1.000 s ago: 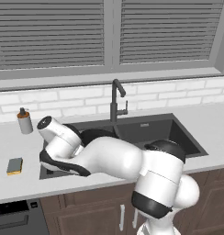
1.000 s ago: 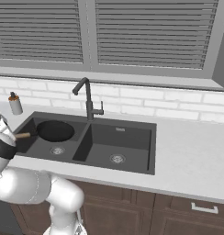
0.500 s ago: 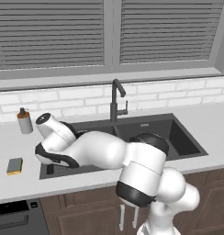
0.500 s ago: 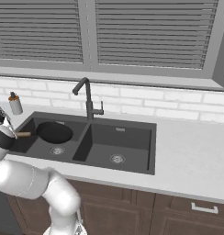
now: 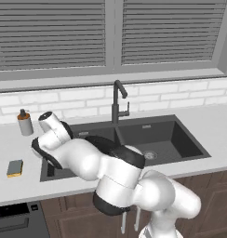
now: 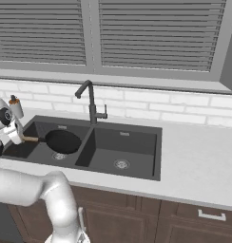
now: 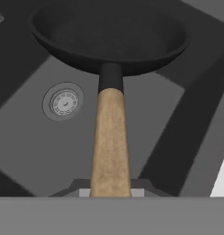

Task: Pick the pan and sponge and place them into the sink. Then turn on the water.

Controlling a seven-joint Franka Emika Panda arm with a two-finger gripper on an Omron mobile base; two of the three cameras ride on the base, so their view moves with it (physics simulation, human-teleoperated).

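The gripper (image 6: 24,138) was closed on the wooden handle of the pan (image 6: 63,141), holding it out over the left basin of the sink (image 6: 137,163). In the hand view the handle ran straight away from the gripper to the black bowl of the pan (image 7: 109,34), which hung above the basin floor with the round drain (image 7: 63,101) showing below it, so the pan looked not yet set down.

By my reading the first placement was under way but unfinished. The sponge (image 5: 15,168) lay on the bench (image 5: 22,186) left of the sink, untouched, and the faucet (image 5: 118,100) ran no water.

Counted: one pan, one sponge, one sink with two basins, two drains, one faucet, and one soap dispenser (image 5: 25,122) at the far left by the wall.
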